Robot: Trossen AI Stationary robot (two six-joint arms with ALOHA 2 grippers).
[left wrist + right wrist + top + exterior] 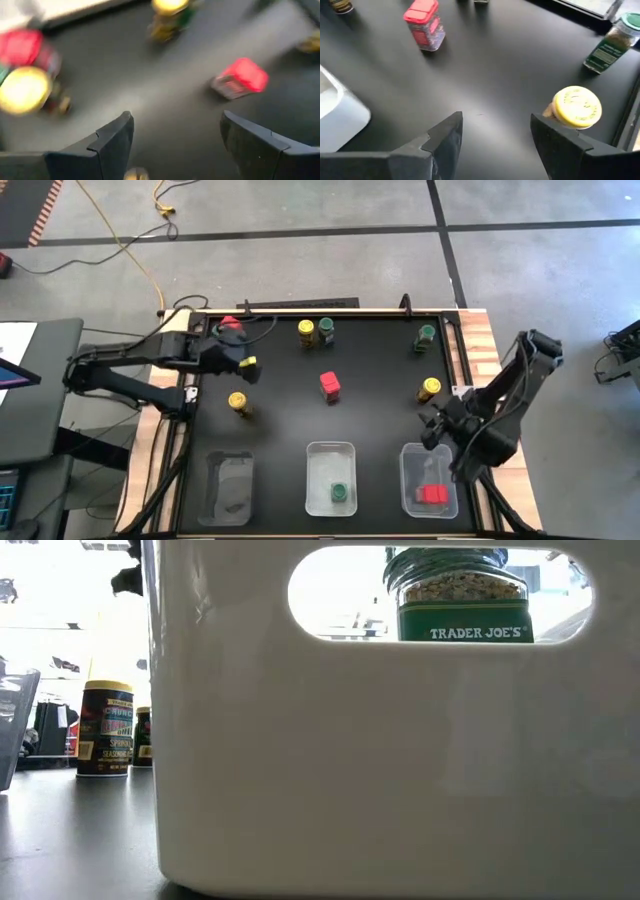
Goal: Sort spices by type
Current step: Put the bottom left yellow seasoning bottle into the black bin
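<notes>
three clear trays line the near edge: left tray (pixel 228 488) unfilled, middle tray (pixel 331 476) with a green-lid jar (pixel 340 494), right tray (pixel 428 478) with a red-lid jar (pixel 432 494). right gripper (pixel 437 427) at 4 o'clock, fingers parted, grasping nothing, yellow-lid jar (pixel 429 389) just beyond. mid-table open around a lone red jar (pixel 330 386). left gripper (pixel 243 368) at 10 o'clock, released, over bare mat. remaining jars along the far edge, except a yellow-lid jar at mid-left.

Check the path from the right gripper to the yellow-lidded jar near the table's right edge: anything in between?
Nothing. In the right wrist view the right gripper is open, and only bare black tabletop separates it from the yellow-lidded jar, just beyond one fingertip.
</notes>
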